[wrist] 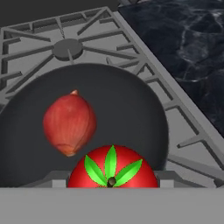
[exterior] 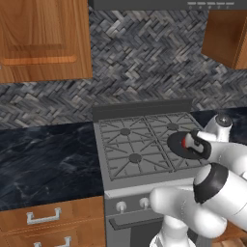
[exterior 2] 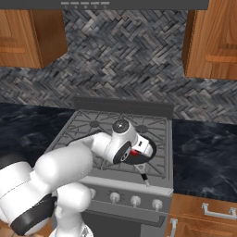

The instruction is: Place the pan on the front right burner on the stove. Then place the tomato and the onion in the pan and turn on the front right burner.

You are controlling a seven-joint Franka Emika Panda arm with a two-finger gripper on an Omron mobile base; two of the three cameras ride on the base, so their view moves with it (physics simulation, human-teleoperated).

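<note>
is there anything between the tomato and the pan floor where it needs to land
Nothing visible blocks it. In the hand view the tomato sits at the claw over the near part of the pan. The onion already lies in the pan, just beyond and to one side, close enough that the tomato might bump it.

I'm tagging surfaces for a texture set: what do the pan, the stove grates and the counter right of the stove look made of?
Round dark pan: matte, coated metal perhaps, no glare. Grey cross-barred stove grates: flat cast-looking metal. Black veined counter: polished stone, marble-like, with pale streaks.
</note>
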